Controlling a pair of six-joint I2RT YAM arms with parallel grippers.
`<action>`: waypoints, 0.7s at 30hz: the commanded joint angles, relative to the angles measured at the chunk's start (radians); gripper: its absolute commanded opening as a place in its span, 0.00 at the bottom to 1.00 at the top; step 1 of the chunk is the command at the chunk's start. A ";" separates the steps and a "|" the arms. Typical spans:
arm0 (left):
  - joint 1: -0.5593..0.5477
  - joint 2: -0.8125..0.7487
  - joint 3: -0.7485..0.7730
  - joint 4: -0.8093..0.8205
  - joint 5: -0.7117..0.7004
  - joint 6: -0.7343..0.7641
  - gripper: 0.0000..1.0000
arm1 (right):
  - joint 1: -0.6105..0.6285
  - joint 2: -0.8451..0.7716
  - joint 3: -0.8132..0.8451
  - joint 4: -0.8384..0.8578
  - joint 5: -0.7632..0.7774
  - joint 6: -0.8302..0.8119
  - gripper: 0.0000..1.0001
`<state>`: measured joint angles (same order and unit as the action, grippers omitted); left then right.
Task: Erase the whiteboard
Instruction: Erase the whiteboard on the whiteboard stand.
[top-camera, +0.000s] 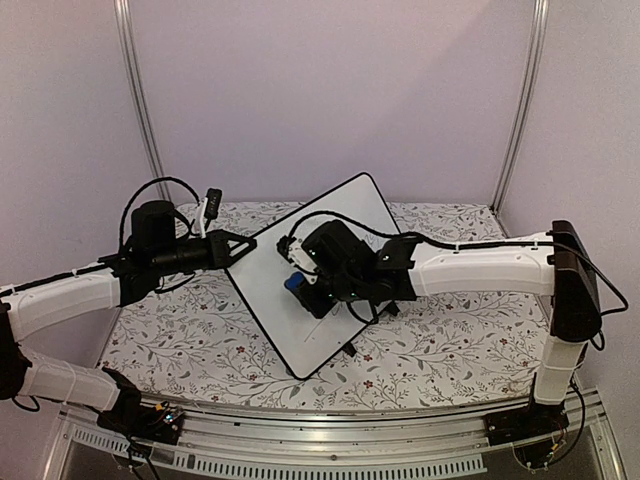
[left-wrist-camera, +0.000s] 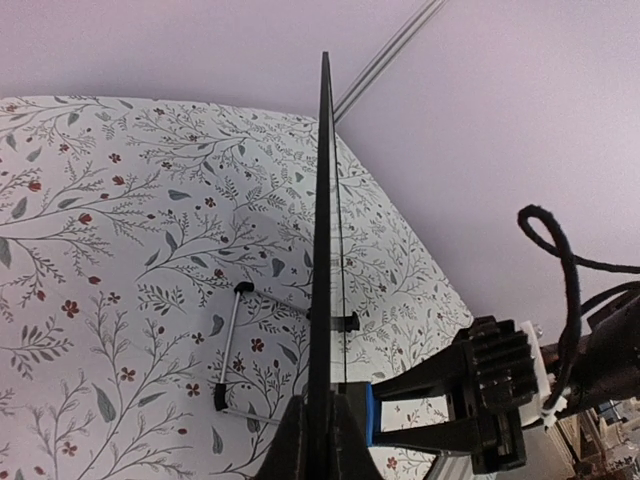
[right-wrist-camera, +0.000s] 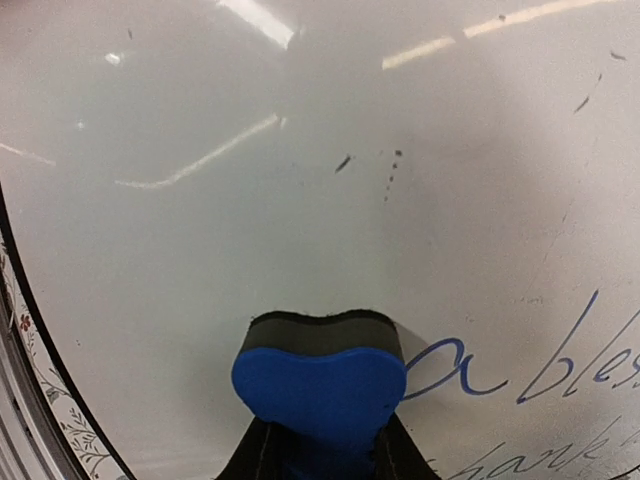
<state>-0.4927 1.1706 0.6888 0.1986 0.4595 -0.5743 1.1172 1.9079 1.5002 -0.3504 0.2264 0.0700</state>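
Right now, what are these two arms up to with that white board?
The left gripper is clamped on one edge of the whiteboard, bracing it above the floral table. The right gripper holds a blue eraser pressed against the board's face. Much of the surface looks wiped, with only faint specks, but blue handwriting is there beside the eraser, so the erasing is not finished.
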 joint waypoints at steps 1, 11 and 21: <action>-0.033 -0.028 0.031 0.046 0.093 0.047 0.00 | -0.005 0.018 -0.155 -0.041 -0.002 0.067 0.00; -0.034 -0.028 0.028 0.048 0.091 0.045 0.00 | -0.032 0.039 -0.013 -0.033 -0.023 0.047 0.00; -0.034 -0.032 0.029 0.045 0.088 0.050 0.00 | -0.092 0.182 0.299 -0.134 0.023 -0.018 0.00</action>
<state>-0.4923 1.1706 0.6888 0.1993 0.4561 -0.5755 1.0813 1.9877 1.7317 -0.5167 0.2001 0.0784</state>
